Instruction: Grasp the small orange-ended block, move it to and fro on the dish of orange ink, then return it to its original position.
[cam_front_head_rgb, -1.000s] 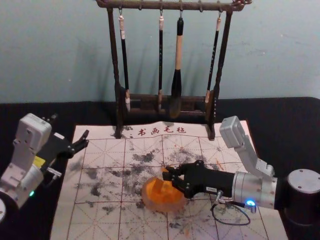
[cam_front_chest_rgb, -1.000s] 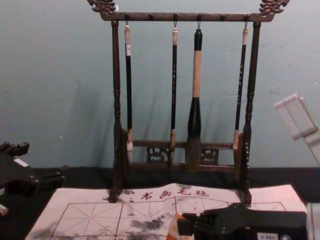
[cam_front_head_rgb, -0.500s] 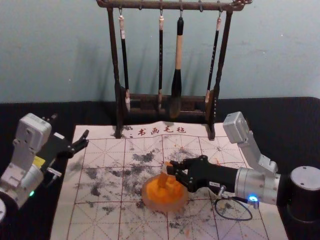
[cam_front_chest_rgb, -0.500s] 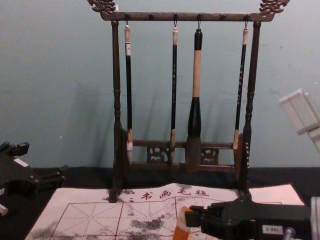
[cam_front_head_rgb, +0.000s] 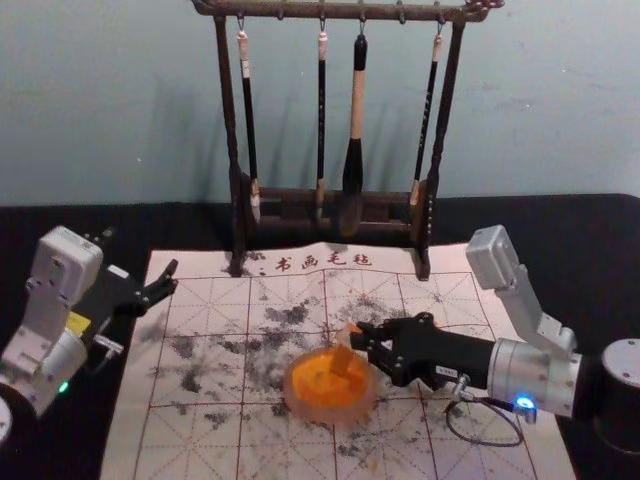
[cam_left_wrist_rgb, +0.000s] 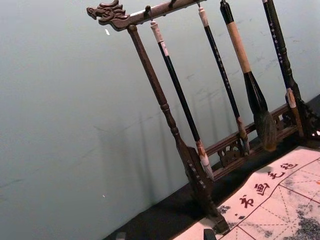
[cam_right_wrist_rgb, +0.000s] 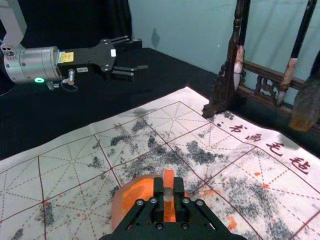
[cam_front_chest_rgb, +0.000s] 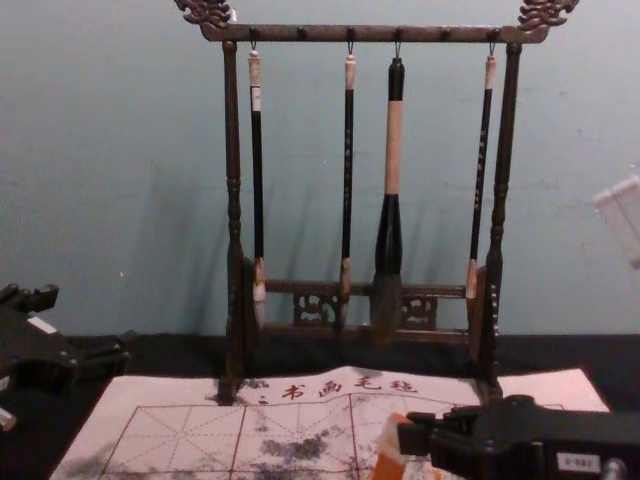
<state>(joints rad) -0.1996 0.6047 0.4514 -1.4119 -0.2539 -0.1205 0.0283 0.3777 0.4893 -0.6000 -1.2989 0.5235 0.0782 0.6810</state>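
Observation:
In the head view my right gripper (cam_front_head_rgb: 357, 336) is shut on the small block (cam_front_head_rgb: 342, 358), which leans with its lower end in the orange ink at the right part of the round dish (cam_front_head_rgb: 302, 408). The right wrist view has the block (cam_right_wrist_rgb: 168, 181) upright between the fingertips of the right gripper (cam_right_wrist_rgb: 168, 196), orange at its top and pale below, in front of the dish (cam_right_wrist_rgb: 118, 207). In the chest view the block (cam_front_chest_rgb: 391, 452) tilts below the fingertips. My left gripper (cam_front_head_rgb: 140, 252) is parked open at the left; its fingertips (cam_left_wrist_rgb: 210, 234) edge into the left wrist view.
A dark wooden rack (cam_front_head_rgb: 432, 190) with several hanging brushes stands behind the dish. Under the dish lies a white gridded mat (cam_front_head_rgb: 200, 440) with black ink smudges and orange specks. Black cloth (cam_front_head_rgb: 590, 240) covers the table around the mat.
My right gripper has shifted to the right with the block, from the dish's middle toward its right side, and more orange ink shows. The left arm has stayed still.

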